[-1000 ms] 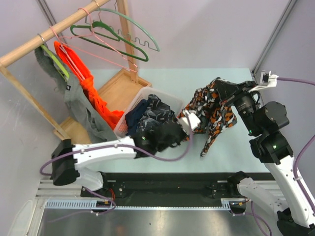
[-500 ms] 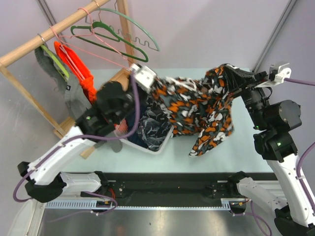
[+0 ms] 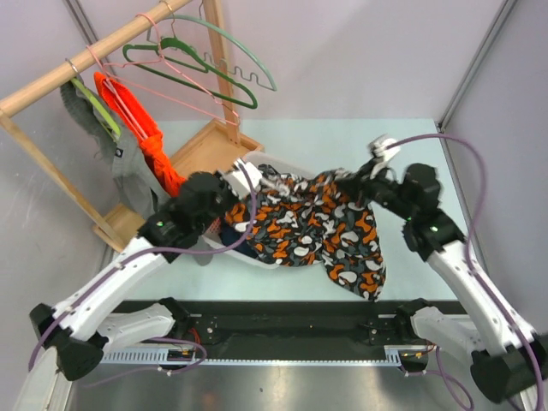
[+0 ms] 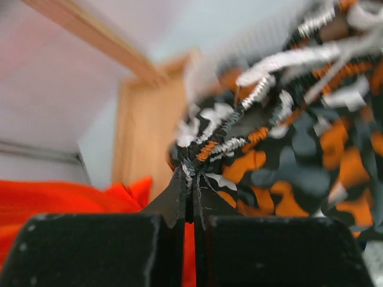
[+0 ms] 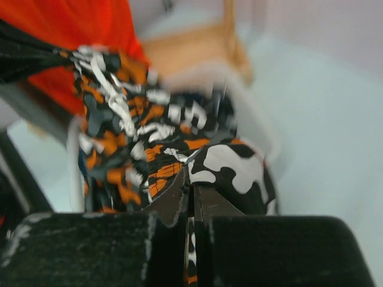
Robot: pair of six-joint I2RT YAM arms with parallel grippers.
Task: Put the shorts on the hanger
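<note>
Shorts (image 3: pixel 317 227) lowered; left tool (image 4: pixel 189 171), right tool (image 5: pixel 191 183) both pinching them.

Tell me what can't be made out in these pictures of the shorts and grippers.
Top view: the shorts hide most of the basket and its contents.
Top view: cloth buries the right gripper's fingertips.
Left wrist view: motion blur smears the shorts; the left gripper blocks the lower frame.
Right wrist view: background blurred; pink hanger out of frame.
</note>
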